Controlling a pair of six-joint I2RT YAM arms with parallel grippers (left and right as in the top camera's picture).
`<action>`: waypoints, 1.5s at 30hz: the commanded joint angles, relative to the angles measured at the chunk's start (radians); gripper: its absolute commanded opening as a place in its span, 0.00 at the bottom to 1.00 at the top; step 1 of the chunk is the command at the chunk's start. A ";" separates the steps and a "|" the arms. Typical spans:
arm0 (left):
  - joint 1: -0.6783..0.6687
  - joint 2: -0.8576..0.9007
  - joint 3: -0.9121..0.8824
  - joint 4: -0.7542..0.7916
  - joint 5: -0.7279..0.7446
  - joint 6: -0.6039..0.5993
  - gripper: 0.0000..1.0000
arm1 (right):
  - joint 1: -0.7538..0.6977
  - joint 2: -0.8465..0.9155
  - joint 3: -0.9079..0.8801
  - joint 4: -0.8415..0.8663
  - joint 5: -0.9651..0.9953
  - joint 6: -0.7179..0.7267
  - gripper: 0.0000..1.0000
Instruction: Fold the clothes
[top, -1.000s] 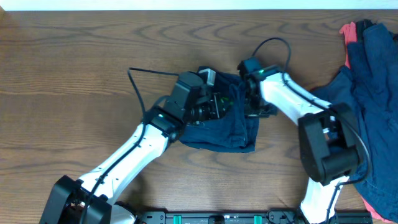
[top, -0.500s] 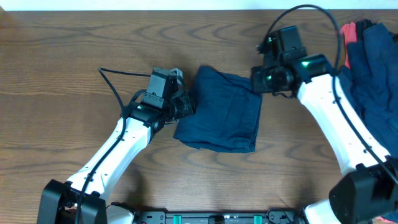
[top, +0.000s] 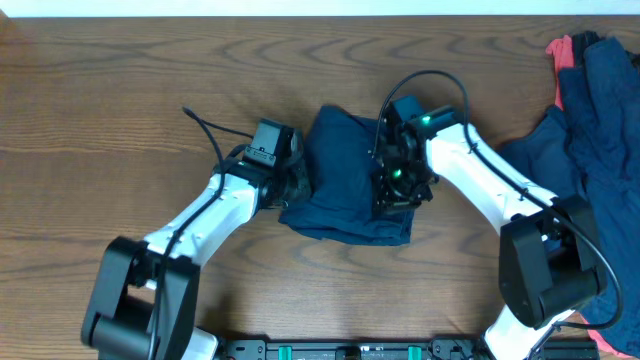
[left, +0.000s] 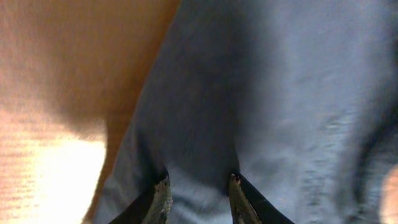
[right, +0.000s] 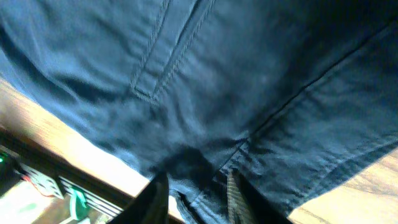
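Right claw (right: 194, 198) has swung back from the right and is above the right half of the folded navy shorts (top: 345, 175) mid-desk (top: 120, 110). Its jaws are widening, part-way apart, with nothing clamped that we see. Left claw (left: 199, 199) has come down at the shorts' left edge, part-way apart on cloth; we cannot tell if it pinches. We judge another fold or smoothing comes next. The unfolded pile (top: 600, 120) with the coral-red piece (top: 558, 50) waits far right.
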 joint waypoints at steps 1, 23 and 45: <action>0.002 0.050 -0.011 -0.053 -0.011 0.021 0.33 | 0.015 0.009 -0.053 0.013 0.059 0.027 0.34; -0.005 0.082 -0.010 -0.484 0.385 0.021 0.25 | -0.098 0.009 -0.269 0.555 0.330 0.197 0.30; 0.133 -0.211 0.027 0.002 -0.151 0.250 0.76 | -0.062 -0.229 0.003 0.218 0.269 0.118 0.38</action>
